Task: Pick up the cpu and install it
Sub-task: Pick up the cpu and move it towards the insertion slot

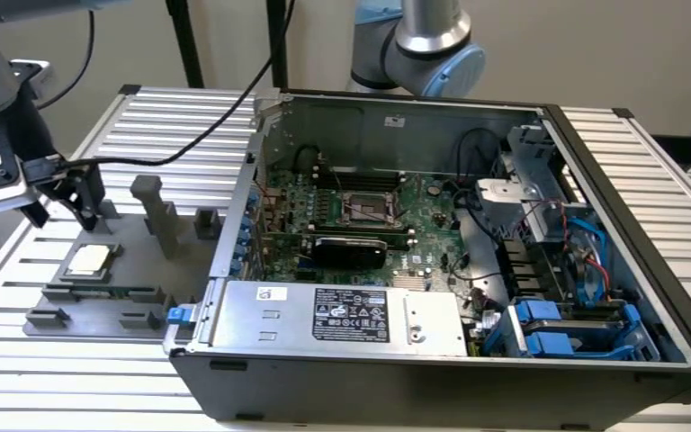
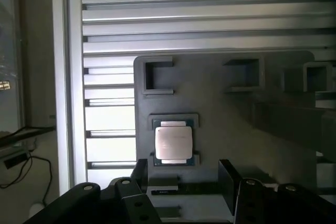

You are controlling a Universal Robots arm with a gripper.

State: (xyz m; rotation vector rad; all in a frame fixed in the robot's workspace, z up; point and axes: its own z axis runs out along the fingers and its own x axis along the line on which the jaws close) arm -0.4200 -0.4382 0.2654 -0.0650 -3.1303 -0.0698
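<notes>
The cpu is a small square chip with a silvery top, lying flat in a recess of the grey fixture plate at the exterior view's left. My gripper hangs above and just behind it, fingers apart and nothing between them. In the wrist view the cpu lies on the fixture plate just beyond my open gripper, whose dark fingertips stand on either side. The motherboard's empty socket lies inside the open computer case.
Upright grey fixture blocks stand right beside the cpu, towards the case. A long card rests in a slot in front of it. A second arm stands behind the case. The slatted metal table extends in front.
</notes>
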